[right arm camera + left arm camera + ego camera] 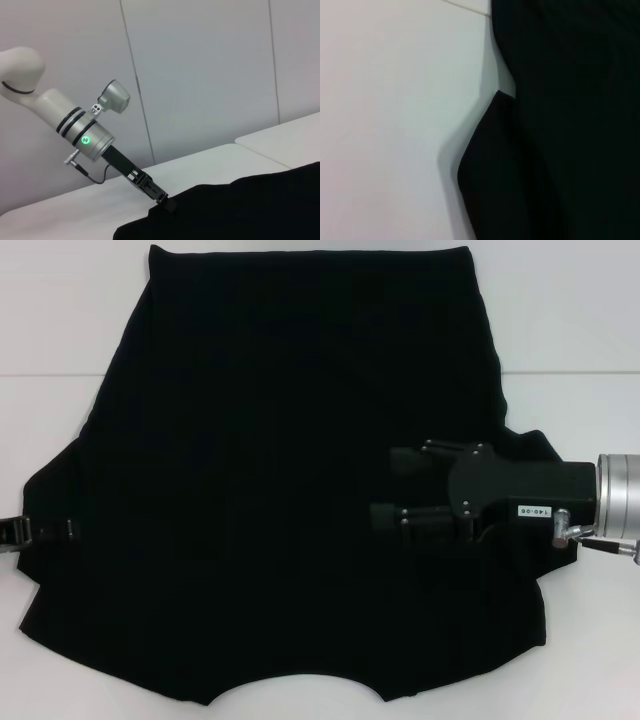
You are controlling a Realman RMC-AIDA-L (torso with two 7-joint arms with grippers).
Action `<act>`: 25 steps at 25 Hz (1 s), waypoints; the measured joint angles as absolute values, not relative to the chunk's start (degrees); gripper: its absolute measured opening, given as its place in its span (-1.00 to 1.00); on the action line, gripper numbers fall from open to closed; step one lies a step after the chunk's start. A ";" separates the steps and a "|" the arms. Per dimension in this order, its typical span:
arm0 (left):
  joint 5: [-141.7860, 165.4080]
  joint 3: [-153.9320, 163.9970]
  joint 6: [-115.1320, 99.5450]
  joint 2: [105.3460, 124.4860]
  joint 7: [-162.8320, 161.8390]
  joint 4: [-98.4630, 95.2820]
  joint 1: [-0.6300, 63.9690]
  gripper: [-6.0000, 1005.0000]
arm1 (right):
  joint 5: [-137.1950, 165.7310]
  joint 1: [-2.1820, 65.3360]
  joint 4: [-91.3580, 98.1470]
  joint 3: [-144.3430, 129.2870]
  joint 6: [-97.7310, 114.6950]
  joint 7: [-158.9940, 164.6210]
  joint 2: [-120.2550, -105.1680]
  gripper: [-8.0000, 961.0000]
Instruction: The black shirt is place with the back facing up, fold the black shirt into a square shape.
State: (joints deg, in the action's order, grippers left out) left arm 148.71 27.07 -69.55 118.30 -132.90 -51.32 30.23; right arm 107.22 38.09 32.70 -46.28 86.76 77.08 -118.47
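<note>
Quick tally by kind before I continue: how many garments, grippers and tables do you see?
Garments: 1, the black shirt
Grippers: 2, the left gripper at the shirt's left sleeve edge, the right gripper over its right side
Tables: 1, the white table
Total: 4

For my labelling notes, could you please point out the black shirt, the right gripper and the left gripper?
black shirt (250, 440): head view, mid back panel.
right gripper (392, 488): head view, between its fingertips.
left gripper (167, 204): right wrist view, tip at sleeve edge.

The black shirt (570, 120) covers one side of the white bench (395, 125). One rounded flap of its fabric (490, 170) juts out over the bench, its edge slightly lifted and casting a soft shadow.
</note>
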 joint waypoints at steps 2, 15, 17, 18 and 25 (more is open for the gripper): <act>148.71 26.96 -69.33 118.28 -132.82 -51.43 30.24 0.67 | 107.22 38.14 32.70 -46.00 86.80 77.08 -118.47 0.91; 150.60 27.03 -67.23 118.17 -132.62 -51.16 30.48 0.06 | 107.23 38.06 32.69 -45.79 86.79 77.05 -118.48 0.91; 150.83 27.05 -66.97 118.24 -132.56 -51.10 30.53 -0.09 | 107.23 38.06 32.69 -45.79 86.77 77.04 -118.48 0.91; 150.85 27.05 -66.94 118.27 -132.44 -51.09 30.54 -0.17 | 107.22 38.06 32.69 -45.79 86.77 77.04 -118.47 0.91; 150.91 27.07 -67.21 118.30 -132.18 -51.06 30.53 -0.76 | 107.21 38.01 32.69 -45.29 87.04 76.93 -118.47 0.91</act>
State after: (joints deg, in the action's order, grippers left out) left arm 150.91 27.07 -67.21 118.30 -132.18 -51.06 30.53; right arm 107.22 38.01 32.69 -45.29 87.04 76.93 -118.47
